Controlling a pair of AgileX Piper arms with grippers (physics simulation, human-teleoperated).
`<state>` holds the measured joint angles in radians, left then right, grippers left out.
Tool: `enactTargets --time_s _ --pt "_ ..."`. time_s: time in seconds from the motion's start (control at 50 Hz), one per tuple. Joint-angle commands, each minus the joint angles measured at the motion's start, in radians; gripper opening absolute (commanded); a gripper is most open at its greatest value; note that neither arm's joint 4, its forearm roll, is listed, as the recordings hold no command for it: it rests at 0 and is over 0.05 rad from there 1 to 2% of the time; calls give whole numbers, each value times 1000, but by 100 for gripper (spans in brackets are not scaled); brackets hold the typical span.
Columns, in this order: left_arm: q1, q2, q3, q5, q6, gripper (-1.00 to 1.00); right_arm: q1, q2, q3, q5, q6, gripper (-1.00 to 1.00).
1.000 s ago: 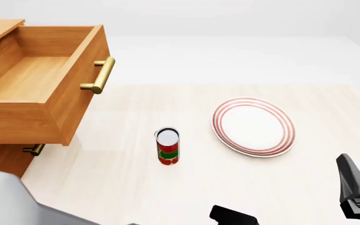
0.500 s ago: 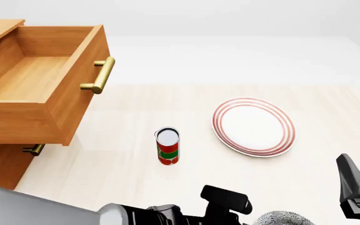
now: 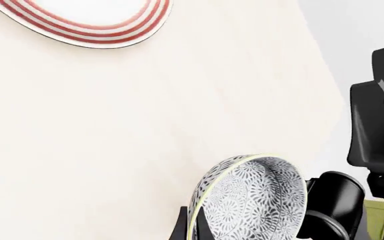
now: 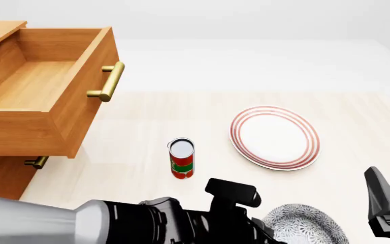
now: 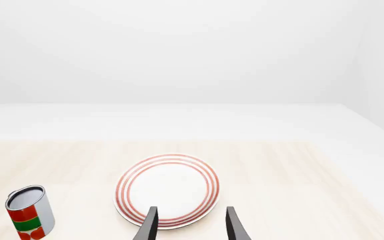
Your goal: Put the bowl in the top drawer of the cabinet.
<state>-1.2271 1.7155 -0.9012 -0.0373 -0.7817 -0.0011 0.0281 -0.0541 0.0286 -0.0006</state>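
Note:
The bowl (image 4: 308,224), white with a dense grey-blue leaf pattern, sits tilted at the near edge of the table, right of the can. My left gripper (image 3: 190,228) is shut on the bowl (image 3: 253,196) at its rim, one finger on each side of the wall. In the front view the left arm (image 4: 154,221) crosses the bottom edge and hides those fingers. The cabinet (image 4: 2,179) stands at the far left with the top drawer (image 4: 42,84) pulled out and holding nothing. My right gripper (image 5: 190,225) is open over the near table, nothing between its fingers.
A red and green can (image 4: 181,158) stands upright between the cabinet and a flat red-ringed plate (image 4: 274,137). The drawer's brass handle (image 4: 108,81) juts toward the table's middle. A lower drawer's small handle (image 4: 36,162) shows beneath. The right arm (image 4: 385,208) sits at the near right corner.
The left arm has swung from the near left toward the right and farther into view. The bowl has come up into the front view with it. The right arm has not moved.

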Motion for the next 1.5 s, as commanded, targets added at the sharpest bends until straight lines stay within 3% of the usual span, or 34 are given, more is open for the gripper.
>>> enactTargets --time_s 0.02,0.68,1.5 --pt "27 -48 -13 37 27 -100 0 0 0 0 0 100" --pt "128 -175 -61 174 85 -100 -1 0 28 -24 2 100" --pt "230 -288 -243 474 99 -100 -1 23 21 -41 2 100"
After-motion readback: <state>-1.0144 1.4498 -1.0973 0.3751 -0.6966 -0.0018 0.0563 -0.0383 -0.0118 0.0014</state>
